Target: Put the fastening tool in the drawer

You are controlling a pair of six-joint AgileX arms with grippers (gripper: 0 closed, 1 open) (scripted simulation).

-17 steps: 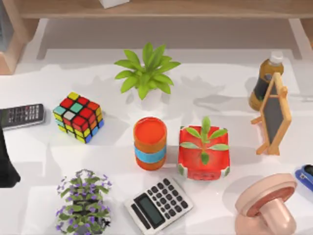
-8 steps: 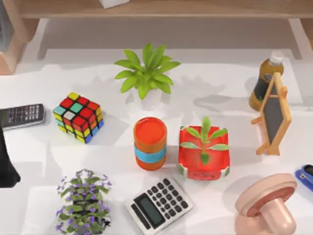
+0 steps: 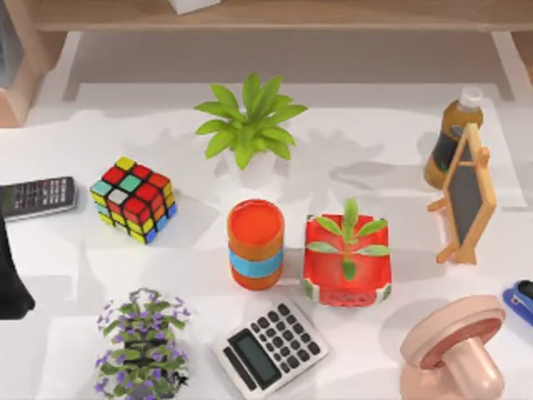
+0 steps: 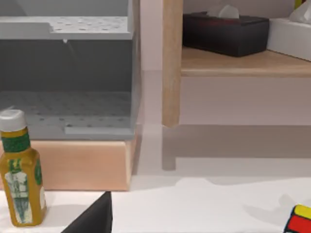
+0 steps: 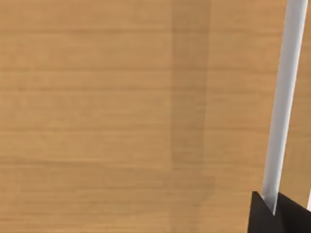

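Top view: white table (image 3: 375, 150) crowded with objects; wooden shelf edge along the far side.
Stapler: small blue stapler (image 3: 520, 300) with a black part on top, cut off by the table's right edge, just right of the pink mushroom-shaped thing (image 3: 454, 350) and below the little chalkboard easel (image 3: 465, 193).
Left arm: dark body of the left arm (image 3: 12, 279) at the table's left edge, below the remote (image 3: 35, 197); its fingers cannot be told open or closed.
Right arm: fingers likewise cannot be told; no part of it can be placed over the table.
Centre of table: orange cup (image 3: 256, 243) with a blue band, touching or just beside the red planter (image 3: 347, 260); calculator (image 3: 269, 348) in front of both.
Left side: puzzle cube (image 3: 133, 198) right of the remote; purple-flowered plant (image 3: 143, 343) near the front edge.
Far side: green plant (image 3: 250, 125) mid-table; bottle (image 3: 450, 137) behind the easel.
Left wrist view: grey open drawer (image 4: 68, 92) on a wooden base, a yellow bottle (image 4: 19, 174) standing before it, a dark tissue box (image 4: 224, 33) on the shelf, a cube corner at the edge.
Right wrist view: wood-grain surface (image 5: 121, 116), with a white strip and a dark corner at one side.
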